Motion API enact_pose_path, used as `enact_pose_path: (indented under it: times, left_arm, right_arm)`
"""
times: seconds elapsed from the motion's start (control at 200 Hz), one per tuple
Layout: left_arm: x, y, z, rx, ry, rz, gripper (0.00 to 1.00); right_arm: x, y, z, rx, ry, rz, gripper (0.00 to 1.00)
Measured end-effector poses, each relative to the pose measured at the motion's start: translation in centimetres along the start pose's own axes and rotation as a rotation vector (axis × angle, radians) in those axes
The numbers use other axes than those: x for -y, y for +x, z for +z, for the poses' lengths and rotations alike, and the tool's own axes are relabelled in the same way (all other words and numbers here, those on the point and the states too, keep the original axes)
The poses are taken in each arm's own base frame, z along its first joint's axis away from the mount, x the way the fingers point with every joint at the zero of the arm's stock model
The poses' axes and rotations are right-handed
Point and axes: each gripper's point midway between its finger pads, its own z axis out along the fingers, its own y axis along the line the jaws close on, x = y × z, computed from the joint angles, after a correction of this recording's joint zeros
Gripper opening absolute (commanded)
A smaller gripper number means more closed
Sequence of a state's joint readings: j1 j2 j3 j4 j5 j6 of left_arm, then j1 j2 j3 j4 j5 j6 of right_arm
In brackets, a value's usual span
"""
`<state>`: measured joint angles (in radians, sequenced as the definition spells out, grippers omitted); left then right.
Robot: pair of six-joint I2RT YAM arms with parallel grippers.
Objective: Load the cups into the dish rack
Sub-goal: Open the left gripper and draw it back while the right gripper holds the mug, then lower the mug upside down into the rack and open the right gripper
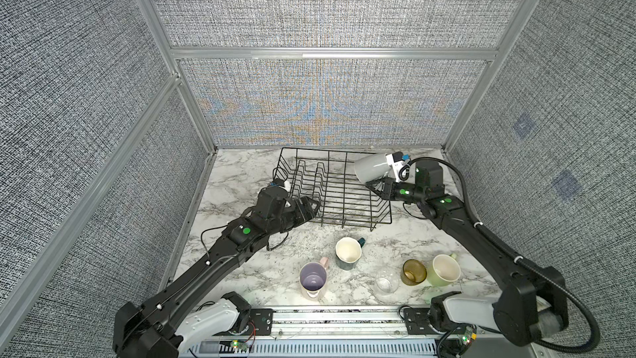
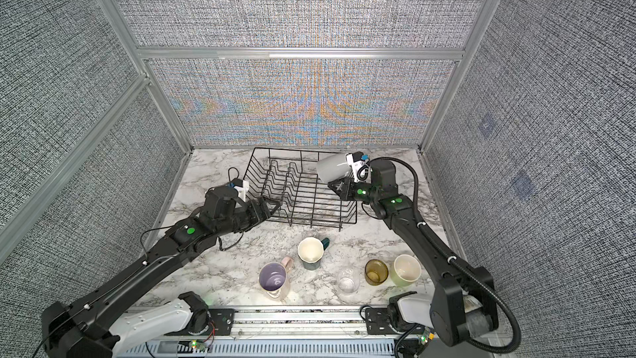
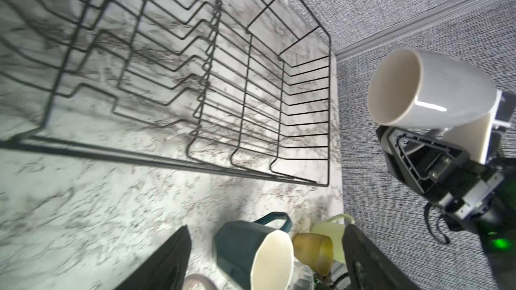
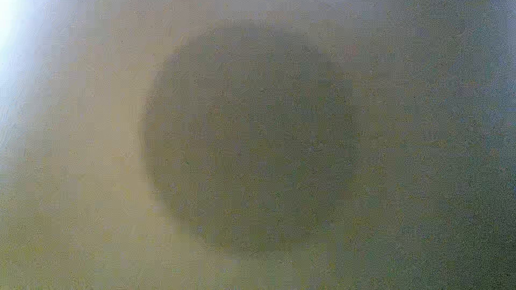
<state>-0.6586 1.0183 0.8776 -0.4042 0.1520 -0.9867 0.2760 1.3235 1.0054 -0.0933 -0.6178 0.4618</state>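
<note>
The right tool [image 1: 373,188] is clenched on the grey mug [image 1: 373,167], which hangs tipped on its side above the right edge of the dish rack [image 1: 328,167], mouth toward the rack. The left tool [image 1: 314,205] is released and empty at the rack's near left corner. Nearer the front of the desk [image 1: 241,270] stand the pink mug [image 1: 313,278], teal mug [image 1: 348,253], clear glass [image 1: 387,280], amber glass [image 1: 414,272] and pale green cup [image 1: 444,270].

dish rack [image 1: 328,180] sits far-middle on the tabletop [image 1: 261,270], five cups [image 1: 348,253] nearer, one mug [image 1: 370,167] above its right end.
</note>
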Motion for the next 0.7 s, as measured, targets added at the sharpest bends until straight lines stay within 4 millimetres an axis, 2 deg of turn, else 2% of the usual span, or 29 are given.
enact_pose_path:
  times: [0.27, 0.44, 0.565, 0.7]
  left_arm:
    - [-5.3, 1.7, -3.9, 0.02, -0.189, 0.034, 0.86]
    - [-8.4, 3.7, -5.5, 0.0, -0.251, 0.034, 0.86]
    - [-9.6, 5.0, -6.5, -0.022, -0.267, 0.031, 0.86]
    - [-9.8, 5.6, -7.1, -0.033, -0.252, 0.021, 0.86]
  right_arm:
    - [5.7, -1.2, 4.6, -0.075, 0.282, -0.128, 0.0]
    - [9.2, -1.5, 7.2, -0.143, 0.457, -0.208, 0.0]
    - [10.7, -0.5, 8.9, -0.22, 0.559, -0.275, 0.0]
    - [12.7, -0.4, 9.3, -0.267, 0.685, -0.312, 0.0]
